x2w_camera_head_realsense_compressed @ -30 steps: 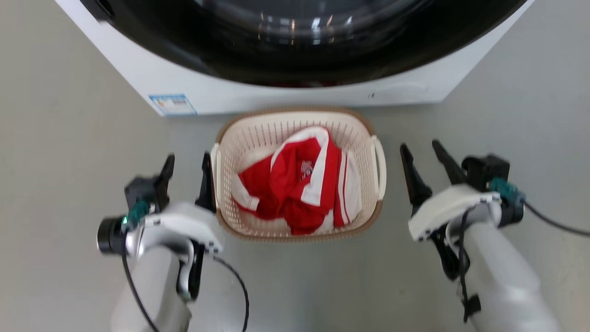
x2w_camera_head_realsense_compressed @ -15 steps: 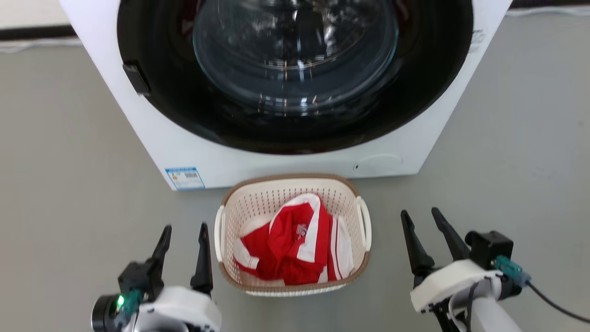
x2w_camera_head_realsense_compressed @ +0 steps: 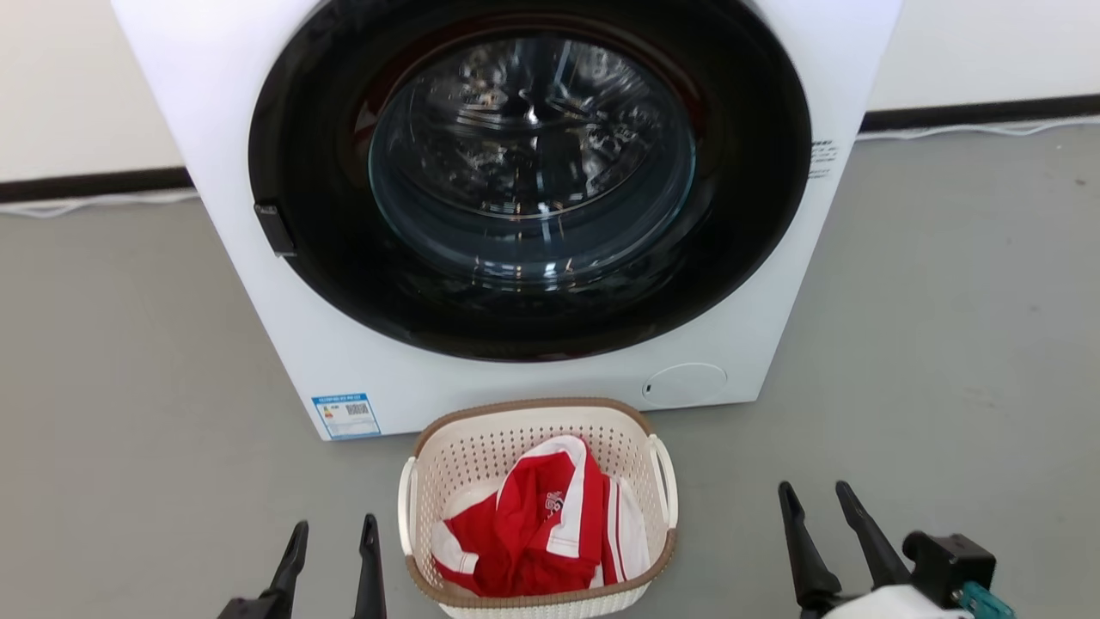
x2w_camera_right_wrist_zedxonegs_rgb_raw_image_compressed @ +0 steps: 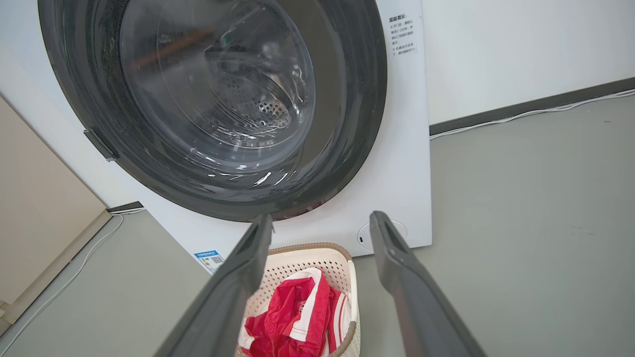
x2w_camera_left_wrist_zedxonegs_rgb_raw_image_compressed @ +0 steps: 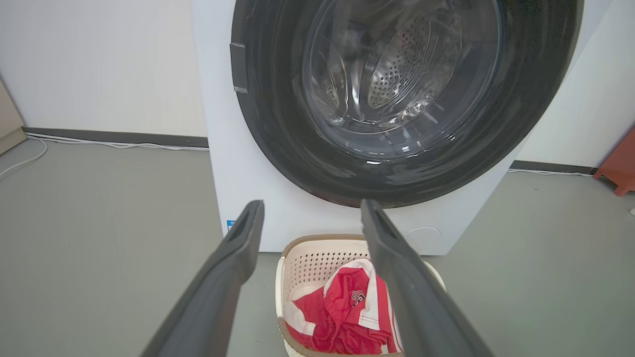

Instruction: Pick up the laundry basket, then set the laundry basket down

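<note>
The laundry basket [x2w_camera_head_realsense_compressed: 481, 447], cream perforated plastic with a brown rim and white side handles, stands on the grey floor just in front of the washing machine [x2w_camera_head_realsense_compressed: 241, 129]. Red and white clothing [x2w_camera_head_realsense_compressed: 533, 533] lies inside it. My left gripper [x2w_camera_head_realsense_compressed: 335, 537] stands open at the basket's left, apart from it. To the basket's right my right gripper [x2w_camera_head_realsense_compressed: 816, 499] is open too, clear of the handle. The basket [x2w_camera_left_wrist_zedxonegs_rgb_raw_image_compressed: 317, 258] appears between and below the left fingers in the left wrist view, and the basket [x2w_camera_right_wrist_zedxonegs_rgb_raw_image_compressed: 307, 260] sits low in the right wrist view.
The washing machine's round dark door [x2w_camera_head_realsense_compressed: 533, 172] is closed behind the basket. White cables [x2w_camera_head_realsense_compressed: 94, 202] run along the wall's dark skirting. A beige panel [x2w_camera_right_wrist_zedxonegs_rgb_raw_image_compressed: 39, 213] stands at the left and a red-brown object [x2w_camera_left_wrist_zedxonegs_rgb_raw_image_compressed: 617, 166] at the far right.
The head camera has tilted up, so the basket and both grippers sit lower in the picture and more of the machine shows. Both grippers stay open beside the basket.
</note>
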### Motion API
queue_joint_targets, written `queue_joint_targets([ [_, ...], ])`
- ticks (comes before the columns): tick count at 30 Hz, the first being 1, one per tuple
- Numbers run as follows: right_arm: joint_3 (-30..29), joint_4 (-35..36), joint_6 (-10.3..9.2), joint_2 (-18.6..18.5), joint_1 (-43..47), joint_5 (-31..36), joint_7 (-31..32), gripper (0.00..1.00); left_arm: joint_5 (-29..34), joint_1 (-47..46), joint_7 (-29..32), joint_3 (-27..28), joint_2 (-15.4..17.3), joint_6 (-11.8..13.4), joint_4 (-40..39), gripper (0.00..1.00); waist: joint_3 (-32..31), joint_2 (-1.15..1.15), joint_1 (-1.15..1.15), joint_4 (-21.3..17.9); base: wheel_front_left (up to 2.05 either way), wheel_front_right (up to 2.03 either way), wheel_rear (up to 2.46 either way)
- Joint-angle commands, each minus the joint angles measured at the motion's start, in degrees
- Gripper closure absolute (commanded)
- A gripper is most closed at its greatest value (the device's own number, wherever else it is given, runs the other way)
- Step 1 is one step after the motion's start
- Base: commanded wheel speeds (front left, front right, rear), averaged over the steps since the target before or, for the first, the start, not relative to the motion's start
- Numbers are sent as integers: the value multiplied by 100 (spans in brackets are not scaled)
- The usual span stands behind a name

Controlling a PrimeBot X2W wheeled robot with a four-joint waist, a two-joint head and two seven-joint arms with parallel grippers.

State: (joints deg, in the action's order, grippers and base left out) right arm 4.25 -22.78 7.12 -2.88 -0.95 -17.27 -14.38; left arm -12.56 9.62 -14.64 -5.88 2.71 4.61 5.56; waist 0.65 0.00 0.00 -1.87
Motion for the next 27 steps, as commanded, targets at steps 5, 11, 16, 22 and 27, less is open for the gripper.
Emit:
queue_joint_targets([
  [5,36,304,36,1,158,-50,-62,0,65,71,-36,159,18,101,-258,0,-142,0,0,-65,0,0,0],
  [11,-20,349,36,1,262,-17,-62,0,88,167,-36,169,17,142,-261,0,-221,0,0,-83,0,0,0],
  [16,-22,366,36,1,279,-8,-62,0,107,188,-36,183,17,160,-237,0,-253,0,0,-73,0,0,0],
  [22,-50,388,36,1,275,-16,-62,0,147,190,-36,217,17,169,-253,0,-252,0,0,-54,0,0,0],
  [27,-99,418,36,1,258,-18,-62,0,194,179,-36,246,17,156,-318,0,-238,0,0,-41,0,0,0],
])
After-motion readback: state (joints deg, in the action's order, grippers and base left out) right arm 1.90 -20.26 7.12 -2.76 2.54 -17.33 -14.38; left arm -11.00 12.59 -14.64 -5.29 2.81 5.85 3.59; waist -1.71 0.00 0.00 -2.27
